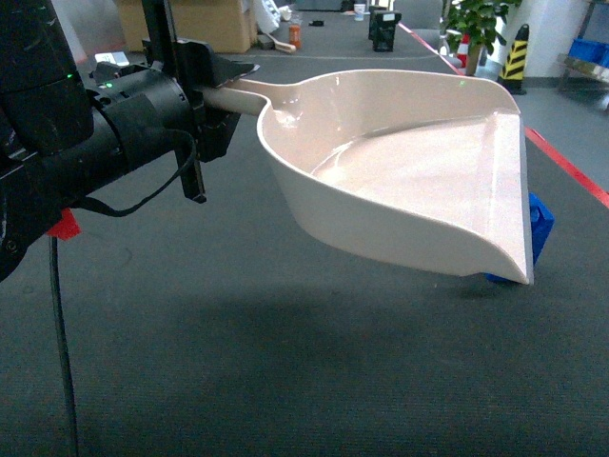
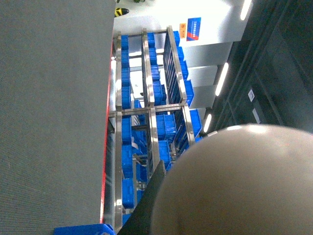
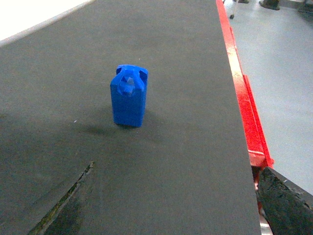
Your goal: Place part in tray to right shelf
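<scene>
The cream tray (image 1: 409,171) hangs tilted above the dark mat, its handle held by my left gripper (image 1: 217,95), which is shut on it. In the left wrist view the tray's handle (image 2: 239,181) fills the lower right beside one dark finger (image 2: 155,198). The small blue part (image 3: 129,95) stands upright on the mat, mostly hidden behind the tray's front lip in the head view (image 1: 540,224). My right gripper (image 3: 175,167) is open a little short of the part, nothing between its fingers. The right shelf (image 2: 146,122), steel with blue crates, shows beyond the mat.
A red strip (image 3: 242,93) borders the mat's right edge, with grey floor past it. At the back of the head view are a cardboard box (image 1: 190,24), a potted plant (image 1: 481,24) and a striped cone (image 1: 515,52).
</scene>
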You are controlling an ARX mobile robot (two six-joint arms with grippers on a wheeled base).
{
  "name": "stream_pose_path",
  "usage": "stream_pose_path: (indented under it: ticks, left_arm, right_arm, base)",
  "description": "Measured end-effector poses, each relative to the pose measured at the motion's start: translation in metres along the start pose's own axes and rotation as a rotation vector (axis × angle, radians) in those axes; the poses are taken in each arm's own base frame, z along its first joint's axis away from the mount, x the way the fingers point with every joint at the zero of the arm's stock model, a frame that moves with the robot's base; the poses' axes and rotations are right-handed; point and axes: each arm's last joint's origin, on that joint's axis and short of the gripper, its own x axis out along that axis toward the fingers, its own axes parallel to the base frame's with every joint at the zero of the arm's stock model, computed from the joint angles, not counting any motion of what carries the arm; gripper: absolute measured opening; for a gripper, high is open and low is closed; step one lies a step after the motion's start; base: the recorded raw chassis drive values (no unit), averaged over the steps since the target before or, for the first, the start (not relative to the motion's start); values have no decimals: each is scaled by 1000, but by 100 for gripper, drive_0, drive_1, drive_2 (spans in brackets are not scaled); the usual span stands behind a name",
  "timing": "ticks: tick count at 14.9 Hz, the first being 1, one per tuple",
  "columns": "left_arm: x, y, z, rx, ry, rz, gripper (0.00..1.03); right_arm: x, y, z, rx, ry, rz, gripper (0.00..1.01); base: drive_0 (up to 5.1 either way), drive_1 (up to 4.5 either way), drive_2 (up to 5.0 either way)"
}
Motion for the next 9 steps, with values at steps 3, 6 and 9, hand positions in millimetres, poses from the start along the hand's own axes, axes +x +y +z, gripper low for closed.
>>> stream_pose_path:
  ticks: [3, 6, 9]
  left_arm:
    - [0, 0, 0, -1, -1, 4, 13]
    - [0, 0, 0, -1, 0, 4, 13]
    - [0, 0, 0, -1, -1, 4, 13]
  right_arm:
    - [73, 2, 1, -45, 100, 83, 98]
    - [124, 18, -6, -76, 206, 165, 98]
    - [162, 32, 4, -90, 208, 158, 98]
  base:
    - [0, 0, 0]
    - [0, 0, 0]
    - [0, 0, 0]
